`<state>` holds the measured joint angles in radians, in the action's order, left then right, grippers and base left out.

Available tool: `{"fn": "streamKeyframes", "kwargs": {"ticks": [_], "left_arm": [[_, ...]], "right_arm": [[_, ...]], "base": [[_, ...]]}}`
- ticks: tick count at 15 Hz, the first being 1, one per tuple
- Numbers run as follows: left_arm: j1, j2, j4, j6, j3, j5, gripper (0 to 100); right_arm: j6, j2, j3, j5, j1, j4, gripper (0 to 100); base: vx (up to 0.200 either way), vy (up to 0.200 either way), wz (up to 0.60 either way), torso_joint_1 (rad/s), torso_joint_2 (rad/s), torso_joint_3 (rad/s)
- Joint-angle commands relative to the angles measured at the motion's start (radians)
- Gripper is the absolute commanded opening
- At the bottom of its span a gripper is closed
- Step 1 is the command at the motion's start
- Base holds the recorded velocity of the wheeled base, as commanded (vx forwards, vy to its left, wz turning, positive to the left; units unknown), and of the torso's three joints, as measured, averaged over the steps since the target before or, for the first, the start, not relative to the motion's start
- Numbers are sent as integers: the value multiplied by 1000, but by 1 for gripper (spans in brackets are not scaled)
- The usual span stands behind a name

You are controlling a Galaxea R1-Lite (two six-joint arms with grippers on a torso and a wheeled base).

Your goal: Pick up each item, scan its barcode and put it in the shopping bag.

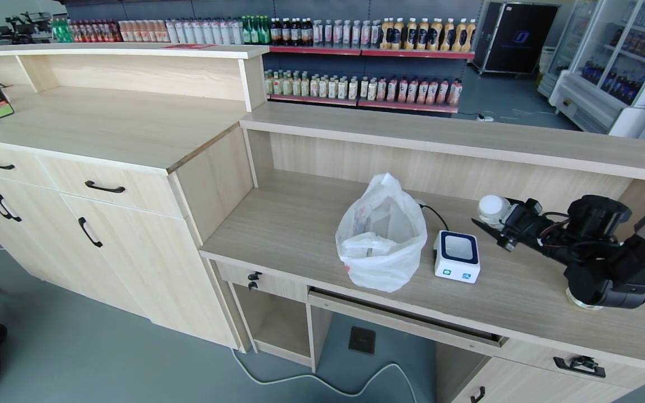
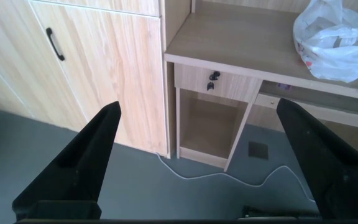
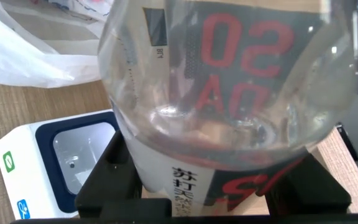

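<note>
My right gripper is shut on a clear bottle with red lettering and a white cap. It holds the bottle on its side above the low counter, just right of the white and blue barcode scanner. In the right wrist view the scanner lies close beneath the bottle, with its glass window facing up. The white plastic shopping bag stands open to the left of the scanner and has items inside. My left gripper is open and holds nothing, high over the grey floor in front of the cabinets.
The low counter has a raised ledge behind it and a taller counter with drawers on its left. A small round clear item sits partly hidden under my right arm. A black cable runs behind the scanner. Drink shelves fill the background.
</note>
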<state>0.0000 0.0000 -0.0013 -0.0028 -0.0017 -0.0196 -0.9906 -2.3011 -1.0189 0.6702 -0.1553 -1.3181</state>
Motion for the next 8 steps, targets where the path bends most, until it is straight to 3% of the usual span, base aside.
{"fn": "streamKeyframes", "kwargs": {"ticks": [1,8], "left_arm": [[0,2,0,0,0,0,100],[0,2,0,0,0,0,100]], "right_arm": [[-2,-8,-4,0,8,-1,0],[-5,-31,-4,0,10,0,0]], "base": [[0,0,0,0,0,0],[0,0,0,0,0,0]]}}
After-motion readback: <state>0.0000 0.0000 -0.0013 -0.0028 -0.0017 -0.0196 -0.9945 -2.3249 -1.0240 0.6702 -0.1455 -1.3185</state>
